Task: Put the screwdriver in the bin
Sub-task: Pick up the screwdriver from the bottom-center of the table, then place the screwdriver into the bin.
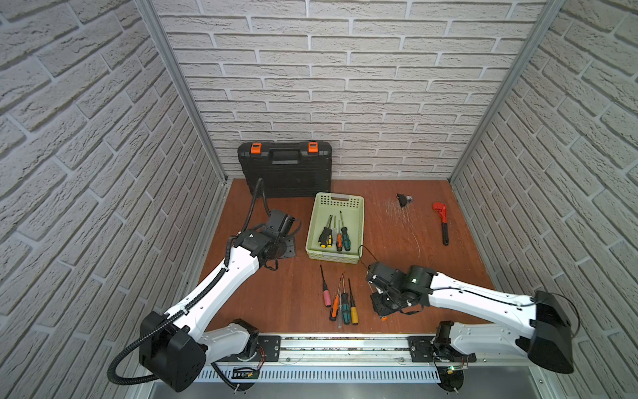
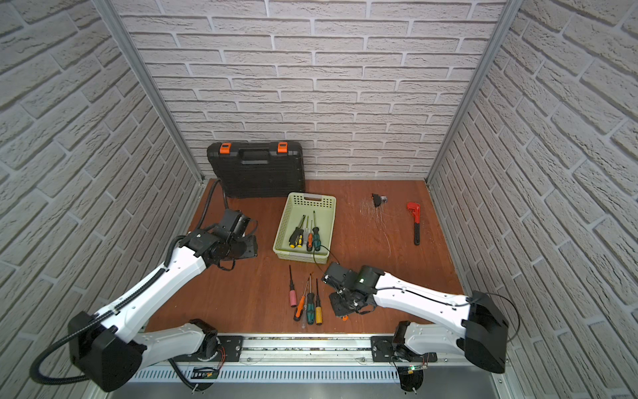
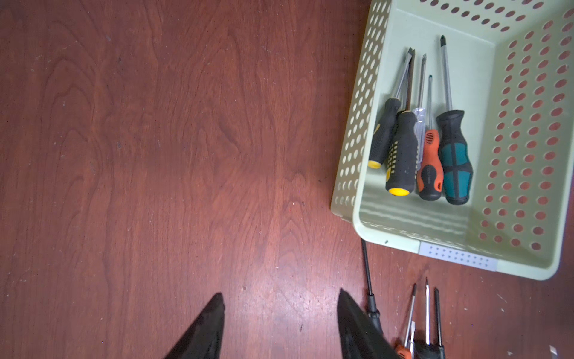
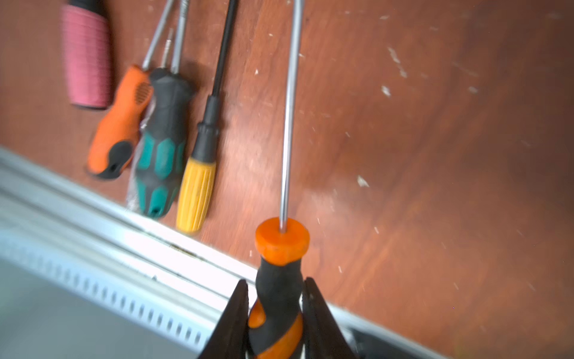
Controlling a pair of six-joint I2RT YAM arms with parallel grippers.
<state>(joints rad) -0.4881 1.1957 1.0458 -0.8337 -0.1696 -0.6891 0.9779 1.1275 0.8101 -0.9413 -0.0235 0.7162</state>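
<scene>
My right gripper point(image 4: 276, 280) is shut on the black-and-orange handle of a screwdriver point(image 4: 281, 245), whose steel shaft points away from the jaws. It sits low over the table's front right point(image 1: 381, 309), beside several loose screwdrivers point(image 1: 341, 300) lying in a row. The pale green bin point(image 1: 340, 199) stands mid-table behind them and holds several screwdrivers point(image 1: 335, 235). To the left of the bin point(image 3: 357, 124), my left gripper point(image 3: 281, 293) hangs open over bare wood with nothing between its fingers. In both top views the held screwdriver is mostly hidden under the wrist.
A black toolcase point(image 1: 284, 169) with orange latches leans on the back wall. A red pipe wrench point(image 1: 442, 221) and a small black object point(image 1: 402, 199) lie at the right rear. The metal rail point(image 1: 345, 345) runs along the front edge, close to my right gripper.
</scene>
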